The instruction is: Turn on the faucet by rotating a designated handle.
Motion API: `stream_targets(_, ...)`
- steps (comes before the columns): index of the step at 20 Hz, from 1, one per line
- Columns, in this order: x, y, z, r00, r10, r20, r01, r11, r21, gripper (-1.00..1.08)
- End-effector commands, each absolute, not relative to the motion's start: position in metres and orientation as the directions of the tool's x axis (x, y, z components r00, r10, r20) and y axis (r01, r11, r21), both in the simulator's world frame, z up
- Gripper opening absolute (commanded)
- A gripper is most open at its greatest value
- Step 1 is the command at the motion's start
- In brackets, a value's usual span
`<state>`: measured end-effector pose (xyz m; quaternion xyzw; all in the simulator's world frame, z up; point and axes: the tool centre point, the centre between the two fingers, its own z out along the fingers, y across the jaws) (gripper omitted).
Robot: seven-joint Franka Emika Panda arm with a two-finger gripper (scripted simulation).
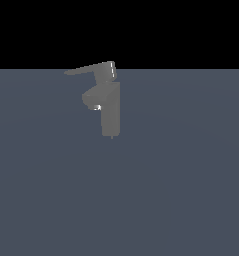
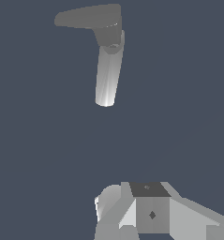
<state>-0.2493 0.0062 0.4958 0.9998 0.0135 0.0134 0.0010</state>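
The faucet (image 1: 111,110) is a matte grey upright column on the flat blue-grey floor, with a stubby spout (image 1: 93,97) pointing to the exterior view's left. The handle (image 1: 88,69) is a thin flat blade on a blocky hub atop the column, tapering toward the exterior view's left. The wrist view shows the faucet column (image 2: 108,75) and the handle (image 2: 85,16) from above. My white gripper (image 2: 132,199) shows only in the wrist view, well apart from the faucet and touching nothing. I cannot tell how its jaws stand. It is out of the exterior view.
A flat blue-grey floor (image 1: 181,190) spreads all around the faucet. A black background lies beyond its far edge.
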Motion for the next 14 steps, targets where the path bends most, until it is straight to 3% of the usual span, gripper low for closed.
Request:
stream_targets(1,-0.2493,0.0062,0.4958,0.999,0.027,0.027,0.027,-1.0,0.002,-1.0)
stream_targets(14,-0.2472,0.0057,0.4922,1.0,0.013,-0.005,0.013,-1.0,0.021,-1.0)
